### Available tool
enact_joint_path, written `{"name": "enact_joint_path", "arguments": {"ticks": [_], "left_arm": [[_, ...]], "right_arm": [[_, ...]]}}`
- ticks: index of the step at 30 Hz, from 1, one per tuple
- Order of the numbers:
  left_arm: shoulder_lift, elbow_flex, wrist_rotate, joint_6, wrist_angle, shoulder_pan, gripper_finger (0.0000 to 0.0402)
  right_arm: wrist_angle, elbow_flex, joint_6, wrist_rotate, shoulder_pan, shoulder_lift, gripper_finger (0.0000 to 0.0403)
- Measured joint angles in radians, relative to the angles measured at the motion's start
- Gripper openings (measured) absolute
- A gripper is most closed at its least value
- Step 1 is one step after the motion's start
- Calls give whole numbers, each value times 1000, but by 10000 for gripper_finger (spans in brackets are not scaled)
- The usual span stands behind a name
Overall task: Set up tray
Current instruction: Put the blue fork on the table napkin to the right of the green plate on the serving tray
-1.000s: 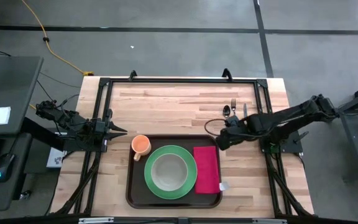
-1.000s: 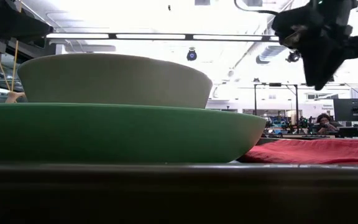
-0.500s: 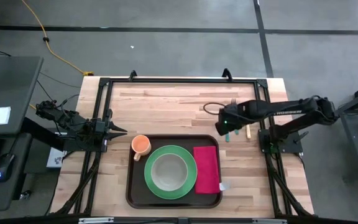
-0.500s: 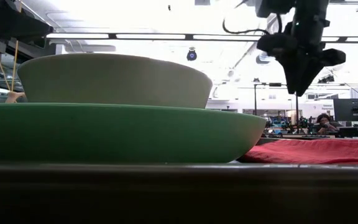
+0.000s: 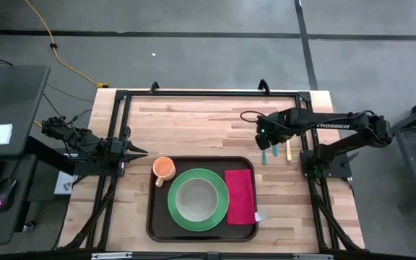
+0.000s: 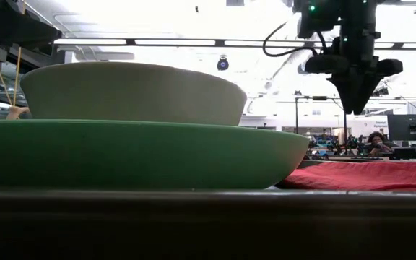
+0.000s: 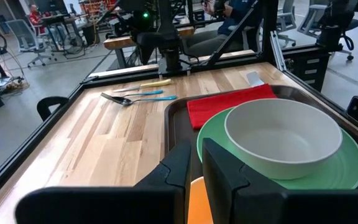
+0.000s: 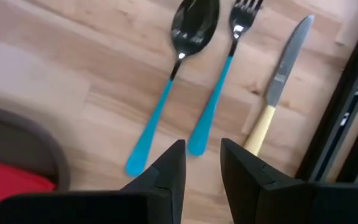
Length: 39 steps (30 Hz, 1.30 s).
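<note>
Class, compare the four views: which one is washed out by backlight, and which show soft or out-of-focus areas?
Low view: ceiling lights blow out the background, so the right end effector is a silhouette and the tray rim is a dark blur. Right wrist view: spoon, fork and knife look slightly soft. Left wrist view: near fingers are soft. High view: evenly lit.

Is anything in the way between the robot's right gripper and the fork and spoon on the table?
Nothing visible is. The right gripper hangs open right above the blue-handled spoon and fork, which lie side by side on bare wood beside the knife, outside the tray.
</note>
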Motion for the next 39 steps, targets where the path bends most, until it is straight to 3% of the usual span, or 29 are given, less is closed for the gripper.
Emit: {"name": "enact_joint_path", "arguments": {"ticks": [9,26,39], "left_arm": [[0,0,0,-19,0,0,69],[0,0,-26,-25,0,0,69],[0,0,-41,-50,-1,0,69]], "right_arm": [[55,-10,-106,-23,-124,0,78],[336,-286,-163,-124,-252,1,78],[414,-302,-258,-139,-345,1,78]]}}
